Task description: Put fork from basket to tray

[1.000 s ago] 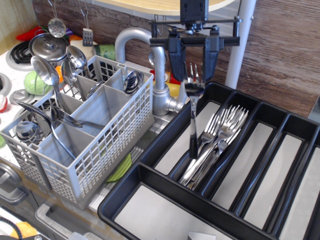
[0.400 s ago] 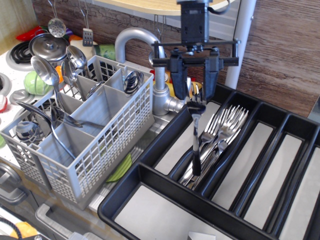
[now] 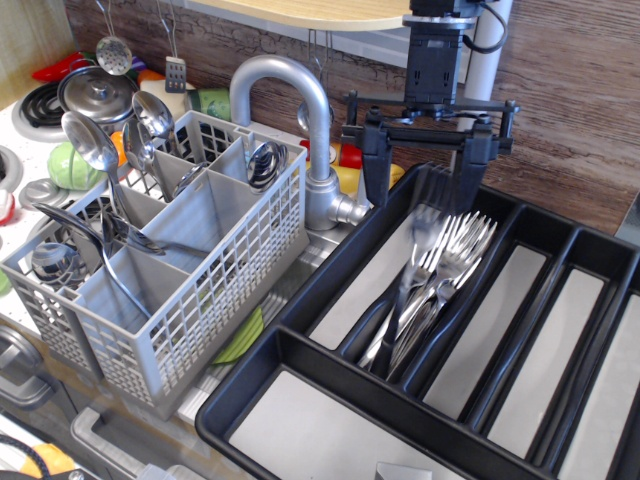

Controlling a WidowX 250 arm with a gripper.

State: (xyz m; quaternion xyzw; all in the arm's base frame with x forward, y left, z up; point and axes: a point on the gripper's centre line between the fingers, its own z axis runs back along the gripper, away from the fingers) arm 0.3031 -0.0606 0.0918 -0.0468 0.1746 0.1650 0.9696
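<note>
The fork [image 3: 412, 272], slim and silver, looks motion-blurred and leans on the pile of other forks [image 3: 455, 250] in the second long compartment of the black tray [image 3: 524, 340]. My gripper [image 3: 423, 188] is open just above the tray's far end. Its two black fingers [image 3: 377, 165] are spread wide on either side of the fork heads and hold nothing. The grey lattice basket [image 3: 205, 290] stands to the left and holds spoons [image 3: 95, 145] and other cutlery in its far compartments.
A grey metal faucet [image 3: 300, 100] rises between basket and tray, close to my left finger. A white pole [image 3: 485, 60] stands behind the gripper. A green plate [image 3: 240, 340] lies under the basket. A pot lid [image 3: 95, 92] and stove are at the far left.
The gripper has opened and let go of the fork, then moved right and a little down. The fork, upright before, has dropped onto the pile of forks in the tray.
</note>
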